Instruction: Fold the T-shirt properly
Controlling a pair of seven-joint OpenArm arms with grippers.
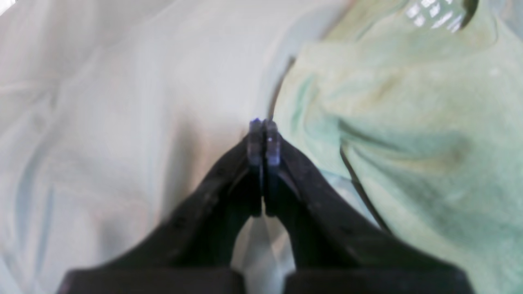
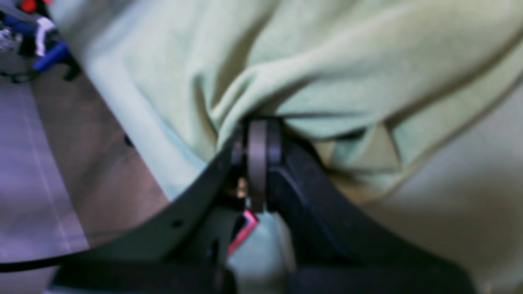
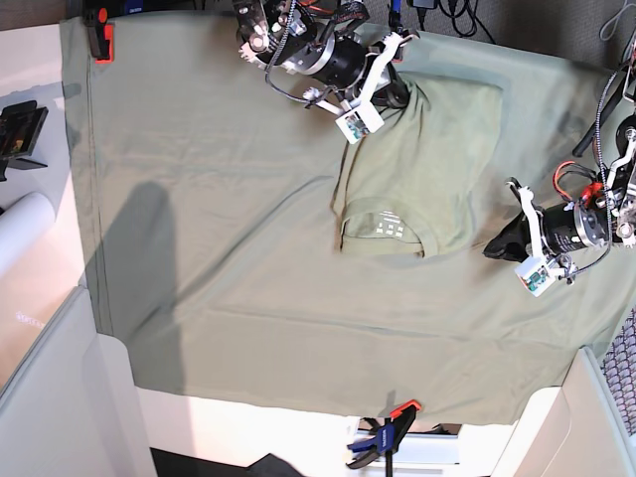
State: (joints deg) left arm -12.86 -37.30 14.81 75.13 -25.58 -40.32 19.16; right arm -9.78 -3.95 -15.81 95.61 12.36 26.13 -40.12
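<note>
The T-shirt [image 3: 422,174] is lying on the grey-green tablecloth [image 3: 229,258] that is covering the tabletop, toward the far right part of the cloth in the base view. It is partly folded into a compact block, with its ribbed collar and the white printed label [image 3: 390,229] facing the near side.

The right claw [image 2: 257,134] is sitting at the far edge of the shirt, at the upper middle of the base view. In the right wrist view its jaws are pressing together with a bunched fold of the shirt's fabric caught at the tips, so it is gripping the T-shirt. Creases are radiating from that pinch point.

The left claw [image 1: 263,136] is sitting at the right side of the base view, just beside the shirt's edge. In the left wrist view its jaws are closing fully against each other with nothing between them; the tips are hovering over the pale tablecloth, with the shirt's hem just to one side. The collar label is showing blurred at the top of that view.

A blue and orange clamp [image 3: 383,432] is gripping the near edge of the tabletop.
</note>
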